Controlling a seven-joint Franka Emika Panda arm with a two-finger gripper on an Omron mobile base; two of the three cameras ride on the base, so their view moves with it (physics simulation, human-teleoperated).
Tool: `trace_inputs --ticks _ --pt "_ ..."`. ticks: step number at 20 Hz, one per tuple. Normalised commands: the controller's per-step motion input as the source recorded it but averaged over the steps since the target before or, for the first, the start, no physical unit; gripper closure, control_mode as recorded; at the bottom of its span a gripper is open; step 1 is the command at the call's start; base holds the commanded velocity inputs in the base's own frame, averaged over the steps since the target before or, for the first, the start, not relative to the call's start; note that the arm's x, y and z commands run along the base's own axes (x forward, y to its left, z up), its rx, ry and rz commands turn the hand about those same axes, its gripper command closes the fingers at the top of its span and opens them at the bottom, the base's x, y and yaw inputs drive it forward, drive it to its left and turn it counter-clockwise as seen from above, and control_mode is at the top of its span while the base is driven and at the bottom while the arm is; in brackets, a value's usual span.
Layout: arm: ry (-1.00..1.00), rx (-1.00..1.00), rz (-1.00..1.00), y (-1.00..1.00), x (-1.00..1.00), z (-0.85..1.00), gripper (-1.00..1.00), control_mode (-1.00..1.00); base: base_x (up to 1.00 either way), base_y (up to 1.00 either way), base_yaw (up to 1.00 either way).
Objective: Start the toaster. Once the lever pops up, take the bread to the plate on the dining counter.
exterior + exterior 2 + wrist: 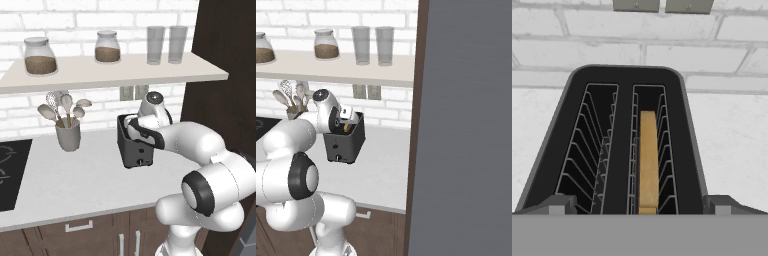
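Bread (647, 160) stood on edge in the toaster's (624, 140) right-hand slot, directly beneath the claw (639, 206). Its long axis ran away from the wide-open, empty jaws, which flanked the toaster.

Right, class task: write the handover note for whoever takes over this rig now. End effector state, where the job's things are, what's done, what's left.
End effector: open, empty, poised over the toaster top.
Toaster: on the worktop by the brick wall, right of the utensil cup.
Bread: standing in the slot on the right of the hand view; the other slot is empty.
Done: arm brought to the toaster.
Unclear: whether the lever has been pressed.
Left: start the toaster if needed, wait for the pop, carry the bread to the plate on the dining counter.
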Motion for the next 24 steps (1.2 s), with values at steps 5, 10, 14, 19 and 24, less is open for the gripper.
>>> trace_inputs --ticks 5,10,14,19,24 --pt "0.00 0.00 0.00 0.00 0.00 0.00 -1.00 -1.00 0.00 0.00 0.00" --pt "0.00 0.00 0.00 0.00 0.00 0.00 -1.00 -1.00 0.00 0.00 0.00" --pt "0.00 0.00 0.00 0.00 0.00 0.00 -1.00 -1.00 0.00 0.00 0.00" --pt "0.00 0.00 0.00 0.00 0.00 0.00 -1.00 -1.00 0.00 0.00 0.00" --pt "0.00 0.00 0.00 0.00 0.00 0.00 -1.00 -1.00 0.00 0.00 0.00"
